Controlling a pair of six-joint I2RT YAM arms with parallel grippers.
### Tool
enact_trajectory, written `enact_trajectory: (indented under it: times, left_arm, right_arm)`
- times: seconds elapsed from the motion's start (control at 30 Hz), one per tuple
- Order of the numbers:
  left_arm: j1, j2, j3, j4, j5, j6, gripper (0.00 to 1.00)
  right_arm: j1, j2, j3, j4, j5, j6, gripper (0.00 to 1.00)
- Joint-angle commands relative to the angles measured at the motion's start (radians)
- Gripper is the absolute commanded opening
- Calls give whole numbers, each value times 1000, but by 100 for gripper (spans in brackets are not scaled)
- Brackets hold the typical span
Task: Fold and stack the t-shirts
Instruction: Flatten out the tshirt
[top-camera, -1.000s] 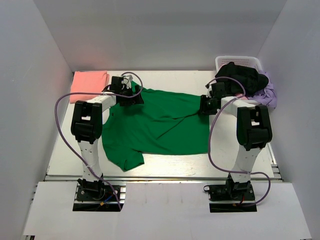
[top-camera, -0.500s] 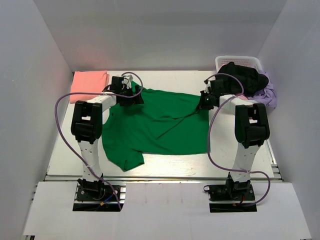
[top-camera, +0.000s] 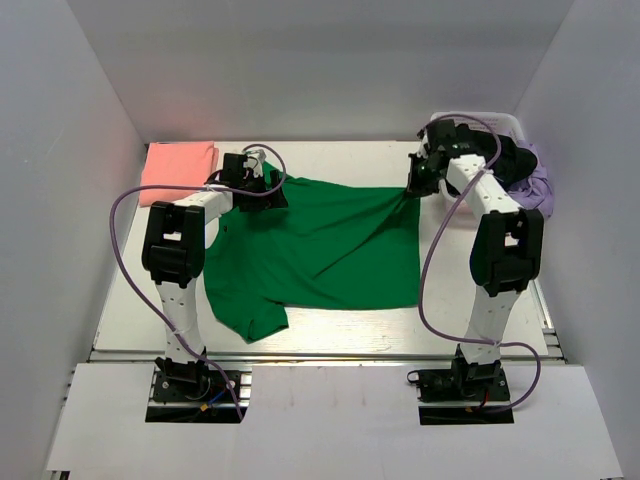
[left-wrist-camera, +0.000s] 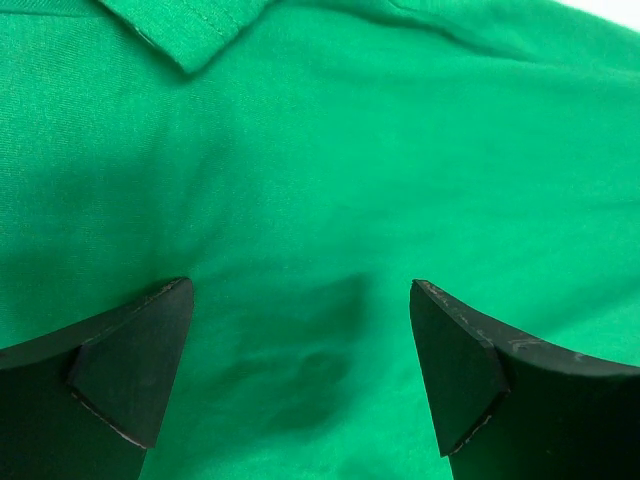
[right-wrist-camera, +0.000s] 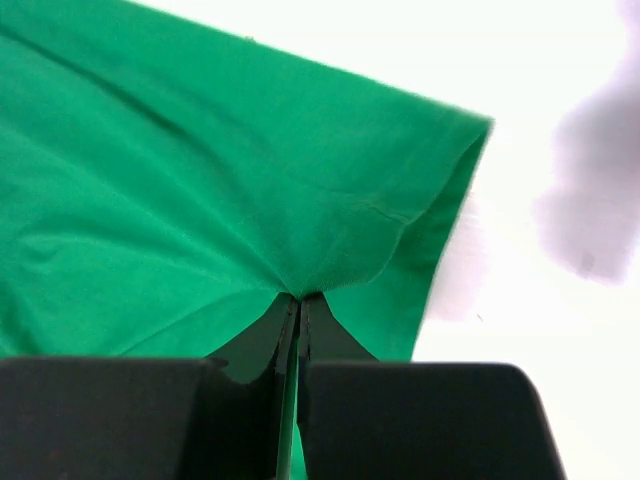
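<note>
At the far left corner of the table (top-camera: 125, 300) the pink shirt (top-camera: 180, 166) lies folded into a neat block, right beside the left arm. I judge it the base of the stack, parked where it hinders nothing.

Next, the left gripper (left-wrist-camera: 300, 370) hangs low over the green shirt (top-camera: 320, 250) near its collar (left-wrist-camera: 185, 35). Its fingers are spread wide, with bare cloth between them and nothing caught. It seems posed either to pin that end down or to take a hold there; I cannot tell which. The green shirt lies spread across the middle of the table, one sleeve reaching toward the near edge at left. Creases run diagonally toward its far right corner.

That corner is pinched by the right gripper (right-wrist-camera: 298, 310), its fingers clamped on a fold of green cloth that bunches at the tips. The hold looks meant to draw the edge taut and flatten the shirt, so the fold proper is not yet begun.

At the far right a white basket (top-camera: 510, 120) holds dark clothes (top-camera: 505, 160) and a lilac cloth (top-camera: 541, 190), likely awaiting their turn.

No brand, label or writing can be read anywhere.
</note>
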Motion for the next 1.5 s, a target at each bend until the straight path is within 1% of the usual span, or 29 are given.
enact_trajectory:
  times: [0.0,0.2,0.3,0.33,0.4,0.47,0.53,0.57,0.63,0.67,0.7,0.77,0.8,0.83,0.87,0.9,0.93,1.03,1.2,1.27,1.4,1.43,1.47]
  left_arm:
    - [0,17,-36,-40,-31,20,100]
    - [9,17,-55,-21,-19,20,100]
    - [9,17,-55,-20,-10,20,100]
    - [9,17,-55,-20,-10,20,100]
    - [9,17,-55,-11,-10,20,100]
    - [9,17,-55,-2,-1,20,100]
    - [9,17,-55,-2,0,20,100]
    - [9,17,-55,-2,0,20,100]
    - [9,26,-55,-2,0,20,100]
    - [9,26,-55,-2,0,20,100]
    - [9,26,-55,-2,0,20,100]
    - [9,26,-55,-2,0,20,100]
    - [9,26,-55,-2,0,20,100]
    - [9,26,-55,-2,0,20,100]
    - [9,26,-55,-11,0,20,100]
    - [9,26,-55,-11,0,20,100]
    - [9,26,-55,-11,0,20,100]
    - [9,26,-55,-11,0,20,100]
    - [9,26,-55,-11,9,20,100]
    - [9,26,-55,-11,9,20,100]
    - [9,26,-55,-11,9,20,100]
    - [9,26,-55,-11,0,30,100]
    - [9,26,-55,-11,0,30,100]
  right_arm:
    - [-5,11,124,-222,74,-13,0]
    - [-7,53,221,-228,71,-16,0]
    - [-5,119,282,-213,14,-24,0]
    - [-7,155,287,-161,-21,-28,0]
    - [-5,178,290,-79,-64,-30,0]
    - [-5,217,283,49,-66,-41,0]
    - [-4,255,281,107,-83,-44,0]
    - [-5,266,289,171,-84,-42,0]
    - [-4,283,290,192,-108,-47,18]
    - [-4,286,290,209,-128,-62,24]
    - [-1,283,280,216,-136,-68,37]
    - [-2,262,247,229,-173,-92,41]
    - [-4,245,196,232,-179,-99,44]
    - [-4,216,177,238,-185,-105,50]
    - [-4,199,155,236,-182,-122,59]
    - [-7,170,132,244,-178,-135,63]
    - [-4,139,55,252,-173,-151,63]
    - [-5,65,-88,311,-168,-175,64]
    - [-5,19,-219,363,-221,-203,64]
    - [-5,14,-236,381,-210,-199,63]
    - [-2,51,-210,365,-179,-209,53]
    - [-2,68,-199,367,-158,-206,49]
    - [-2,77,-195,367,-156,-206,49]
